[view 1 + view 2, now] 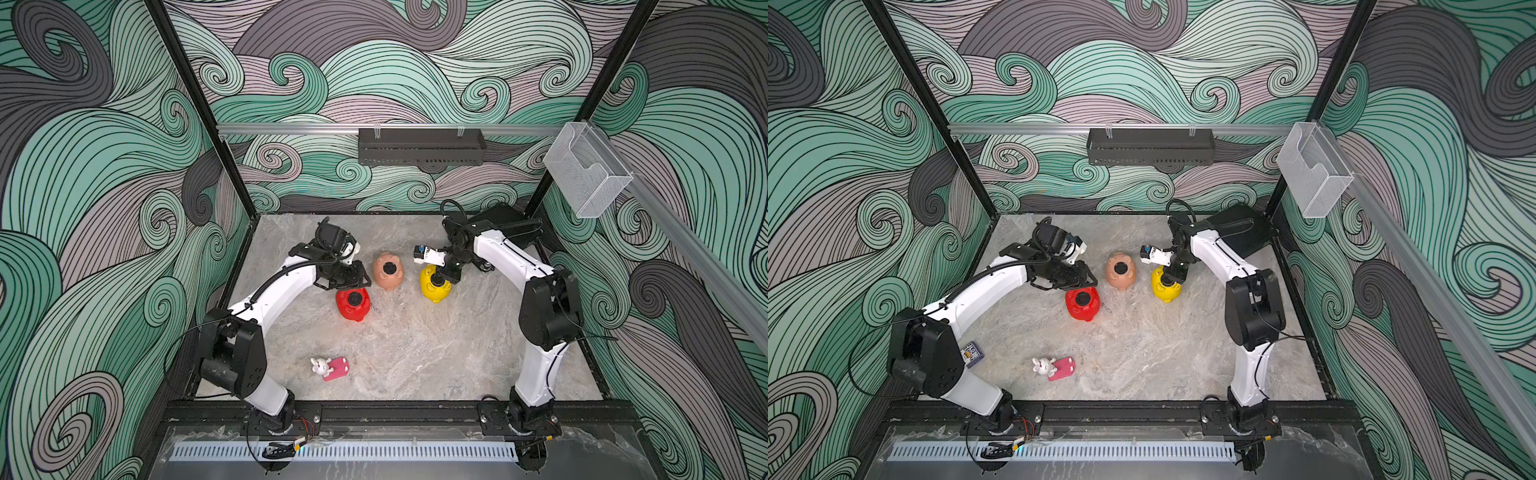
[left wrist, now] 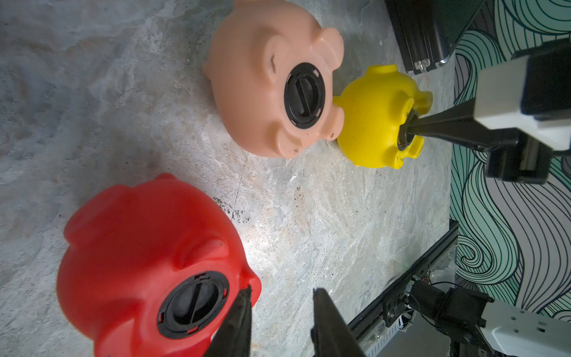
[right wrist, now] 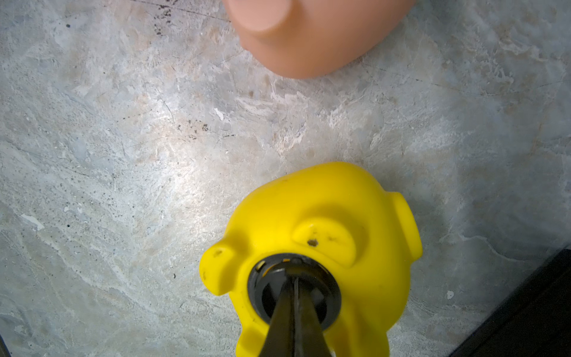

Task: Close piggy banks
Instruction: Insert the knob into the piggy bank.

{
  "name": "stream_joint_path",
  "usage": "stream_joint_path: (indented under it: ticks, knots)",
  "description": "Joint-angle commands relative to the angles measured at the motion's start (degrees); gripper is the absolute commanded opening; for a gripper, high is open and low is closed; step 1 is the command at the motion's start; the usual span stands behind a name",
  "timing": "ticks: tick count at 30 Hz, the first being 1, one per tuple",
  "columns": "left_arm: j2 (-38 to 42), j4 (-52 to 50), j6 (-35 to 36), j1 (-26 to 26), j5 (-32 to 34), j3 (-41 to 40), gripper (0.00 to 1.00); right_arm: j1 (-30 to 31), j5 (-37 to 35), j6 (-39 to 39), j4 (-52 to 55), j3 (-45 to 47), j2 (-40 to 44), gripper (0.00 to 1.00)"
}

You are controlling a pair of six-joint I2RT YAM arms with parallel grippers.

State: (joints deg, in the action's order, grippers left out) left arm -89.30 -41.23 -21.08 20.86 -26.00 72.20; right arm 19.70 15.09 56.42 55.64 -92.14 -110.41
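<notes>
Piggy banks (image 1: 380, 279): all 3 belly-up

Red pig (image 1: 353, 311), yellow pig (image 1: 432, 293) and peach pig (image 1: 386, 281); grey marbled table (image 1: 415, 353); teal-swirled walls (image 1: 83, 166).

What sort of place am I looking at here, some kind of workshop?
Most likely a robot test booth. A left arm and right arm are bolted to a black rail; wave-patterned panels box in a stone-look table; a red pig, peach pig and yellow pig lie as props.
</notes>
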Motion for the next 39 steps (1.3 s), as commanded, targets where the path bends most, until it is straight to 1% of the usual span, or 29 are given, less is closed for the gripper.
stream_joint_path:
  ticks: [1,12,24,30,35,37,39]
  knots:
    - [-0.9,0.4,0.4,-0.3,-0.8,1.3,0.34,-0.2,0.0,1.3,1.5,0.8,-1.6,0.0]
    - [-1.5,0.0,0.6,-0.3,-1.2,2.0,0.34,-0.2,-0.5,3.0,1.8,2.6,-0.9,0.0]
    - [-2.4,0.7,0.2,-0.3,-2.2,3.3,0.34,0.1,-1.0,1.7,1.6,2.7,-2.2,0.0]
    - [-4.8,2.3,-1.2,-0.3,-4.0,7.0,0.34,0.2,-0.3,-0.8,0.7,3.1,-2.7,0.0]
    - [-8.3,3.9,-2.0,-0.3,-5.2,12.2,0.35,0.2,0.2,-1.7,-0.1,4.5,-1.9,0.0]
    - [-10.7,4.1,-1.4,-0.3,-5.2,15.4,0.35,0.2,0.1,-1.7,-0.4,5.2,-1.6,0.0]
    - [-15.0,3.5,-0.6,-0.4,-6.3,20.2,0.36,0.3,0.1,-1.8,-0.6,5.9,-1.2,0.0]
